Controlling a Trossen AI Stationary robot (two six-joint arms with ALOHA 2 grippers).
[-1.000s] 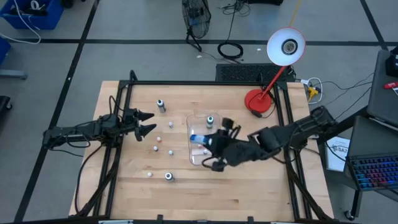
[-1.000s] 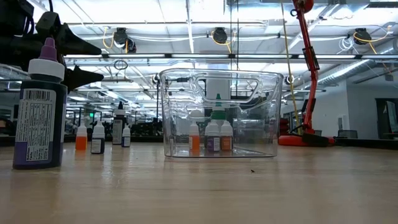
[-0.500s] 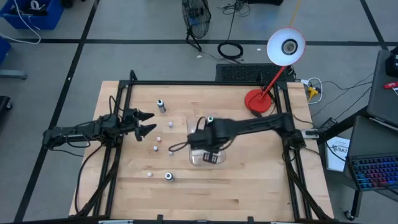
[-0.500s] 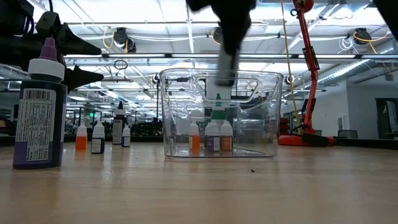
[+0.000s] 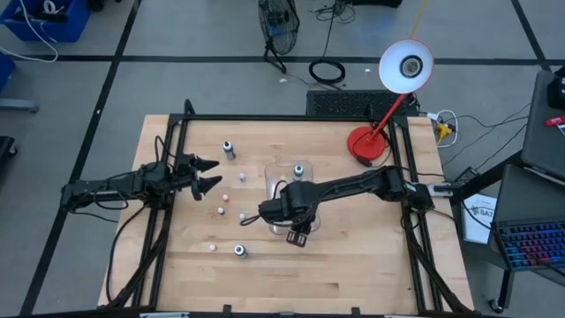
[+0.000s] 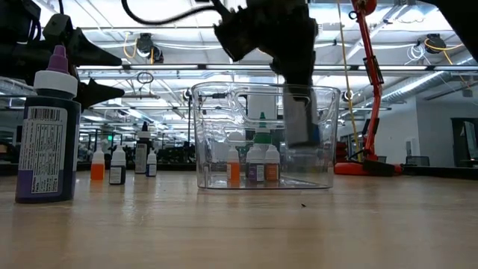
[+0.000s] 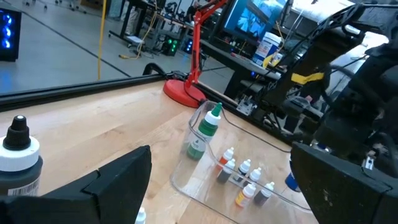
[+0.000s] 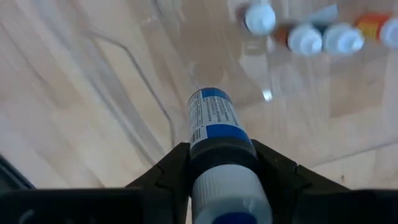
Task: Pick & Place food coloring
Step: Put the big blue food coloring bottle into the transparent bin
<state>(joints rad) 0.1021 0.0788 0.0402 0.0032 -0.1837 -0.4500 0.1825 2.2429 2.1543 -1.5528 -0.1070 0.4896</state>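
The food coloring is a scatter of tiny bottles. Several stand on the bare wood (image 5: 222, 210), and in the low view they show as a group (image 6: 117, 165) behind a larger purple-capped bottle (image 6: 46, 127). Several more stand inside the clear tray (image 5: 281, 181) (image 6: 254, 166), among them a green-capped one (image 7: 205, 127). My right gripper (image 5: 298, 234) (image 8: 217, 163) hangs over the tray's near end, shut on a blue-labelled bottle (image 8: 214, 127). My left gripper (image 5: 210, 174) (image 7: 230, 186) waits open over the table's left part. My right gripper pinches the blue-labelled bottle between its two fingers (image 8: 177, 171), at the dark band just below the white cap (image 8: 225, 155). It comes from above, pointing down. The bottle (image 6: 299, 123) hangs below the fingers, cap end up, lifted clear above the tray's floor.
A red desk lamp stands by its base (image 5: 366, 146) at the table's far right corner. A black frame rail (image 5: 168, 168) runs along both sides of the table. Bare wood lies toward the near edge (image 5: 335, 274).
My right arm has stretched out over the tray, and its gripper has come down into the low view with the bottle. It has then shifted toward the table's near edge and sunk further, so the bottle hangs at the height of the tray's walls. The left arm has kept still.
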